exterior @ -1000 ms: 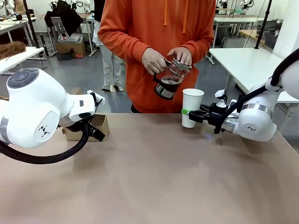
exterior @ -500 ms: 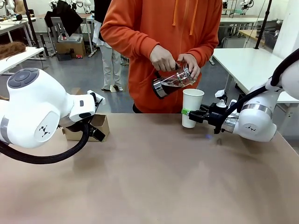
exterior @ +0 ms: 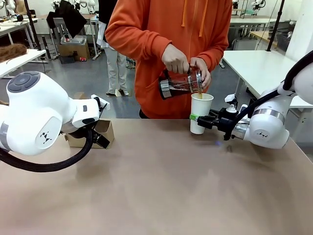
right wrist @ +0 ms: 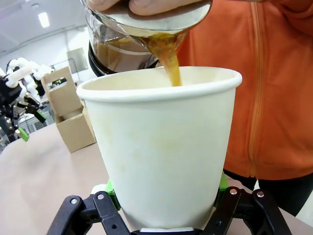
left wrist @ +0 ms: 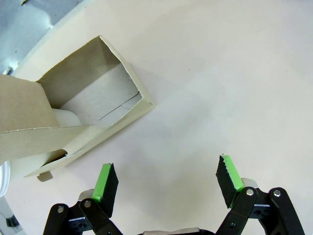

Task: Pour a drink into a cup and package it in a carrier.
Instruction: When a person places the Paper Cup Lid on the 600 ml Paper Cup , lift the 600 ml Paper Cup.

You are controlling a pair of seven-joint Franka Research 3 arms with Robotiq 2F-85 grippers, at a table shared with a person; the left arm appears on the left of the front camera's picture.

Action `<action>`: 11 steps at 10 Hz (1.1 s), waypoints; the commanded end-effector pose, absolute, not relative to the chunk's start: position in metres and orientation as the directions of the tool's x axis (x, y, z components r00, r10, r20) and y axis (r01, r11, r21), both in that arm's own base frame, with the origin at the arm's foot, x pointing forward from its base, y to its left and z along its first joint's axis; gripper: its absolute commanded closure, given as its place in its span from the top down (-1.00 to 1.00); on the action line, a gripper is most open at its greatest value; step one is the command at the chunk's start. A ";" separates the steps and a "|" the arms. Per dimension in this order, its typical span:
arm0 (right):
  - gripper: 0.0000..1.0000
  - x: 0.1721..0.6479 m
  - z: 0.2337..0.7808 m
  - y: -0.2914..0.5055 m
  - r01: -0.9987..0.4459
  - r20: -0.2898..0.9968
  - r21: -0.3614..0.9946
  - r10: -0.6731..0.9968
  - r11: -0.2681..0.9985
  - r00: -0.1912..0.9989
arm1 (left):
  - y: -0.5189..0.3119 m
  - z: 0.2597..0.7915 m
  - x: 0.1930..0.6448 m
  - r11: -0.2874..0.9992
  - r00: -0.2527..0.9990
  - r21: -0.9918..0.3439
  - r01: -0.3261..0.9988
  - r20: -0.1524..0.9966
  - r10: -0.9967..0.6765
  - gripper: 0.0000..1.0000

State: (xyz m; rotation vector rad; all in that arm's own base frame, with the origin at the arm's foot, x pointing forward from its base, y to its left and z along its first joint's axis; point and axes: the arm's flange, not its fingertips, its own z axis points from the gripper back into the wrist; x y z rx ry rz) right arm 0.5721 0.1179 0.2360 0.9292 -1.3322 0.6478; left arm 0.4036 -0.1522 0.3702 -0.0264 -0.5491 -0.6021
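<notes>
Nearest, on the robot's left: left claw (left wrist: 167, 177) spread wide and empty, hanging over bare tabletop (left wrist: 234, 73), just beside the open end of the carrier (left wrist: 93, 103). Carrier lying near the tabletop's left side, well apart from the pour.

Farther across, right of centre: right claw (exterior: 196, 119) clamped around the lower part of the cup (exterior: 201, 110), green pads (right wrist: 111, 188) pressing on either side. Cup upright, base seemingly resting on the tabletop, top open, no lid on.

Farthest, just above the cup's rim: press pot (exterior: 180, 84) tipped steeply in the person's two hands, one hand (exterior: 175, 58) on the handle side, the other hand (exterior: 201, 68) at the lid end. Thin brown stream of the drink (right wrist: 172, 66) falling inside the rim. Fill level hidden behind the paper wall.

Step in hand, by judgement: filling, early in the task, with lidding and loading into the carrier not yet done.

For a clean pour:
- Grip firm but gentle, since a paper wall probably buckles under a hard squeeze.
- Hold the wrist level and fixed under the spout.
- Wait for the stream to stop and the pot to lift clear before any move.
- Leave the left claw parked by the carrier, ready to steady it.

Main risk: a nudge slopping liquid over the rim.
</notes>
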 end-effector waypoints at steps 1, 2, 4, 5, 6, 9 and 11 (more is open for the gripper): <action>0.61 0.572 0.238 0.119 -0.841 0.981 0.191 -0.113 0.506 0.154 | -0.152 0.371 0.403 0.829 0.686 0.131 0.544 0.499 -0.529 1.00; 0.61 0.572 0.238 0.119 -0.841 0.981 0.191 -0.113 0.506 0.154 | -0.152 0.371 0.403 0.829 0.686 0.131 0.544 0.499 -0.529 1.00; 0.61 0.572 0.238 0.119 -0.841 0.981 0.191 -0.113 0.506 0.154 | -0.152 0.371 0.403 0.829 0.686 0.131 0.544 0.499 -0.529 1.00; 0.61 0.572 0.238 0.119 -0.841 0.981 0.191 -0.113 0.506 0.154 | -0.152 0.371 0.403 0.829 0.686 0.131 0.544 0.499 -0.529 1.00; 0.61 0.572 0.238 0.119 -0.841 0.981 0.191 -0.113 0.506 0.154 | -0.152 0.371 0.403 0.829 0.686 0.131 0.544 0.499 -0.529 1.00; 0.61 0.572 0.238 0.119 -0.841 0.981 0.191 -0.113 0.506 0.154 | -0.152 0.371 0.403 0.829 0.686 0.131 0.544 0.499 -0.529 1.00; 0.61 0.572 0.238 0.119 -0.841 0.981 0.191 -0.113 0.506 0.154 | -0.152 0.371 0.403 0.829 0.686 0.131 0.544 0.499 -0.529 1.00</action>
